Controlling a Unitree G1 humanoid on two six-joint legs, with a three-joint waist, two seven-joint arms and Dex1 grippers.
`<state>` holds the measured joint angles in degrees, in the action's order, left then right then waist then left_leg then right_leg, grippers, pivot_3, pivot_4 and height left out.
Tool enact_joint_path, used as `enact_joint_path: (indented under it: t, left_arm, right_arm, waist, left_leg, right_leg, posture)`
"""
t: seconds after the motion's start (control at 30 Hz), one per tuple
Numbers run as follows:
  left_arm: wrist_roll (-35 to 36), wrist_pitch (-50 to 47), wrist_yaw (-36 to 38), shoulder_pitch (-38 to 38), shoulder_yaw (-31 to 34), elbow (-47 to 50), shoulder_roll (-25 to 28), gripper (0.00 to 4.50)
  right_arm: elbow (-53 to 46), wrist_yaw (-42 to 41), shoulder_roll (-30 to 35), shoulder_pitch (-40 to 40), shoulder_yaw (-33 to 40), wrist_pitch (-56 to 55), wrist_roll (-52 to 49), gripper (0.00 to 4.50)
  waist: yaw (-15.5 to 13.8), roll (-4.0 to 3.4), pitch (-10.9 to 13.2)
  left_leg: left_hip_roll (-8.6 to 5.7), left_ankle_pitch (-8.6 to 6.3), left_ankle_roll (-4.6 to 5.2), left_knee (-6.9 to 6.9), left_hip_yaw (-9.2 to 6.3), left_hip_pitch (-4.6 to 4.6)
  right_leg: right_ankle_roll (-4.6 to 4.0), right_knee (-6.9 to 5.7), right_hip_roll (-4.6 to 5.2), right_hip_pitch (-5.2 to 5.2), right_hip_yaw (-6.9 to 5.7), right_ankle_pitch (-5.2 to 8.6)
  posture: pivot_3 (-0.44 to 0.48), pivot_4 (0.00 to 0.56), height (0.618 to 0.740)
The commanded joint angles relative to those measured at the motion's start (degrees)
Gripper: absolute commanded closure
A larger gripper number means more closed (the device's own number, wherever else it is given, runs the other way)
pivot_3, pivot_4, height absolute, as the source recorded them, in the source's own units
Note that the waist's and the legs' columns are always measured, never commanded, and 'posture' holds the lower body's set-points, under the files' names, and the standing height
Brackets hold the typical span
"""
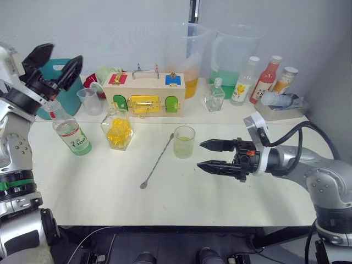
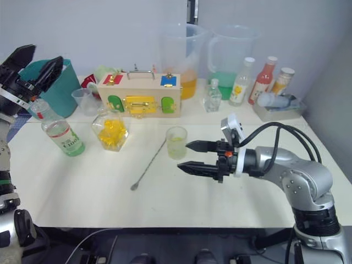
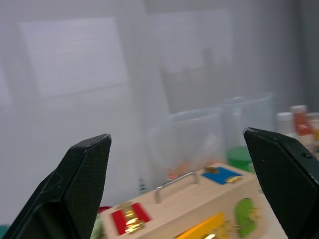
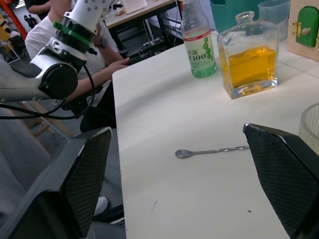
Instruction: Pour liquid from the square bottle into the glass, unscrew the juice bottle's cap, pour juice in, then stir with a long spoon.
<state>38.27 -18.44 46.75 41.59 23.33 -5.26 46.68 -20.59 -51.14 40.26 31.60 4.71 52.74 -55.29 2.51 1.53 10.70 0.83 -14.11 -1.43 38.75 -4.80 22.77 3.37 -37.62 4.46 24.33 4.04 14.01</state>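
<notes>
Beside the glass (pale liquid, probably juice) lies the long spoon.

Matt white table, wooden box

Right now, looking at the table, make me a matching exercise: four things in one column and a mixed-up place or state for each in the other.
Things:
1. glass
2. long spoon
3. juice bottle
4. square bottle

Places or states:
A. lying flat on the table
B. holds deep yellow liquid, stands in front of the wooden box
C. stands under the left gripper
D. holds a little pale liquid, next to the right gripper

Pairs: 1-D, 2-A, 3-C, 4-B
</notes>
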Motion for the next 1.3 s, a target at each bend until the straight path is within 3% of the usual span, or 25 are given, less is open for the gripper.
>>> enact_joint_path:
  t: [0.03, 0.2, 0.4, 0.5, 0.73, 0.9, 1.07, 1.3]
  left_arm:
    - [7.5, -10.2, 4.9, -5.9, -2.6, 12.7, 2.6, 0.01]
    - [8.7, -14.7, 5.8, -11.3, -3.3, 20.1, 4.1, 0.01]
    - [5.7, -13.3, 7.9, -24.7, -2.4, 23.7, 4.4, 0.01]
    - [4.0, -10.7, 8.5, -29.6, -1.4, 23.0, 3.1, 0.01]
    - [-2.6, -2.5, 7.9, -42.2, 2.4, 14.4, -1.6, 0.01]
    - [-7.1, 7.0, 6.5, -44.7, 5.7, 5.6, -4.8, 0.01]
    - [-8.0, 11.3, 8.6, -46.0, 7.3, -0.9, -4.7, 0.01]
    - [-9.4, 14.8, 10.8, -46.2, 6.7, -5.2, -3.9, 0.01]
  right_arm:
    - [0.8, 0.3, 0.1, 0.8, 1.3, -2.1, 1.4, 0.00]
    - [2.5, -0.4, 0.3, -0.2, 1.2, -4.6, 4.9, 0.00]
    - [4.3, -2.3, 2.3, -4.5, 2.1, -16.3, 14.9, 0.00]
    - [5.3, -1.7, 2.4, -7.2, 4.2, -21.1, 18.1, 0.00]
    - [8.4, -1.8, 1.8, -22.4, 13.5, -28.4, 20.2, 0.00]
    - [12.7, 0.5, -1.2, -30.2, 16.5, -35.7, 24.6, 0.00]
    - [17.5, 2.5, -3.3, -35.0, 19.3, -42.5, 27.8, 0.00]
    - [18.7, 2.5, -3.6, -36.8, 19.4, -44.3, 28.1, 0.00]
  waist:
    - [0.1, 0.00, 0.0]
    - [0.2, 0.01, 0.0]
    - [0.0, -0.03, 0.0]
    - [-0.2, -0.04, 0.0]
    - [-0.4, -0.04, 0.0]
    - [-0.4, -0.05, 0.0]
    - [-0.2, -0.05, 0.0]
    - [0.0, -0.06, 0.0]
  left_leg:
    - [0.02, 0.00, 0.00, -0.04, 0.00, 0.00]
    - [0.05, 0.00, 0.01, -0.04, 0.00, -0.01]
    - [0.07, -0.01, 0.01, -0.16, 0.12, -0.14]
    - [0.06, -0.01, 0.01, -0.15, 0.12, -0.12]
    - [0.07, -0.01, 0.01, -0.50, 0.16, -0.19]
    - [0.10, -0.01, 0.01, -0.59, 0.22, -0.37]
    - [0.11, 0.00, 0.01, -0.61, 0.29, -0.47]
    - [0.13, 0.00, 0.01, -0.61, 0.28, -0.50]
  right_leg:
    - [0.00, 0.00, 0.00, 0.00, 0.00, 0.00]
    - [-0.02, 0.07, -0.06, 0.01, 0.00, 0.01]
    - [-0.07, 0.10, -0.04, -0.03, 0.07, 0.04]
    - [-0.06, 0.22, -0.03, -0.07, 0.07, 0.05]
    - [-0.06, 0.51, -0.01, -0.13, 0.06, 0.04]
    - [-0.10, 0.59, -0.02, -0.28, 0.07, 0.06]
    - [-0.11, 0.59, -0.02, -0.32, 0.11, 0.08]
    - [-0.11, 0.58, -0.02, -0.34, 0.11, 0.08]
  posture:
    - [0.000, 0.150, 0.740]
    - [0.000, 0.150, 0.740]
    - [0.000, 0.150, 0.740]
    - [0.000, 0.150, 0.740]
    - [0.000, 0.150, 0.740]
    - [0.000, 0.150, 0.740]
    - [0.000, 0.150, 0.740]
    - [0.000, 0.150, 0.740]
